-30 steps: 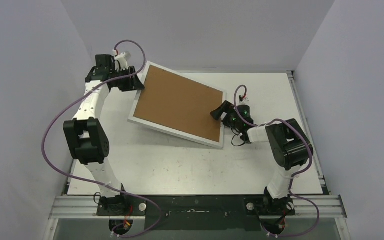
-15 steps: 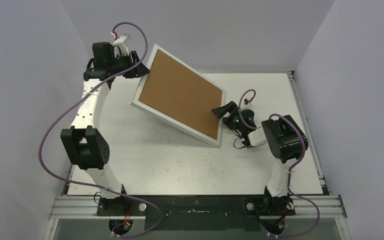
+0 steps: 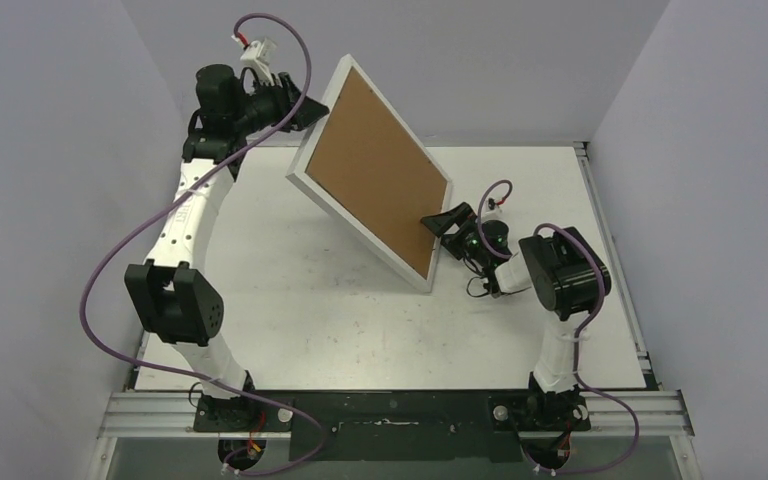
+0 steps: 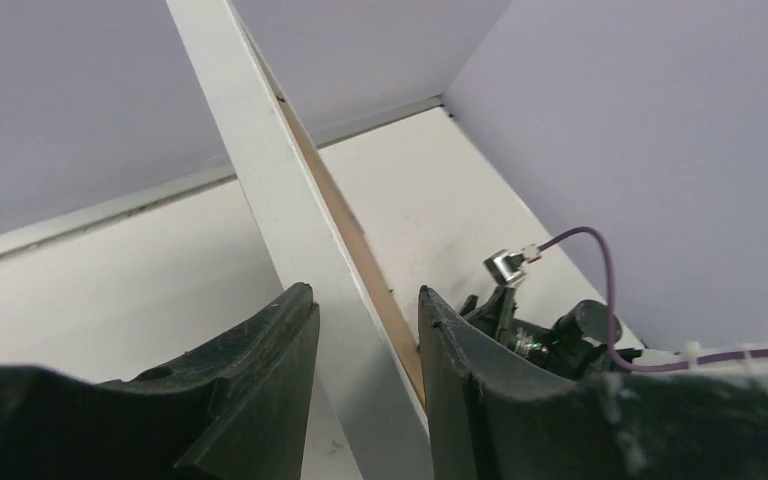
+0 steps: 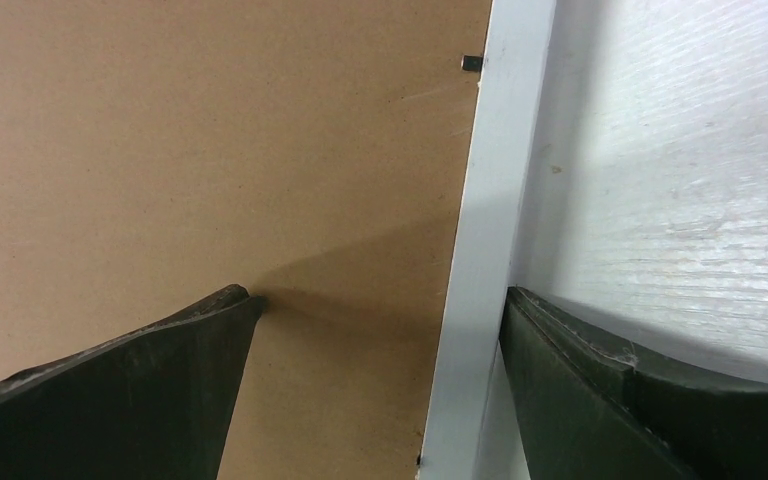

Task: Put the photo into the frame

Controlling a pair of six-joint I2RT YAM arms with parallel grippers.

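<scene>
A: Top external: frame (image 3: 375,170) upper centre, tilted steeply, brown back showing, lower-right edge on table (image 3: 310,320).
B: Jaws?
A: The left gripper (image 3: 312,108) clamps its upper-left corner; right gripper (image 3: 438,222) spread wide, straddling lower-right edge.

Your top view looks down from above the near edge over the whole table (image 3: 360,330). Your left wrist view looks closely along the frame (image 3: 375,170), white edge at centre. Your right wrist view faces its brown back at close range. All three share the frame.
</scene>
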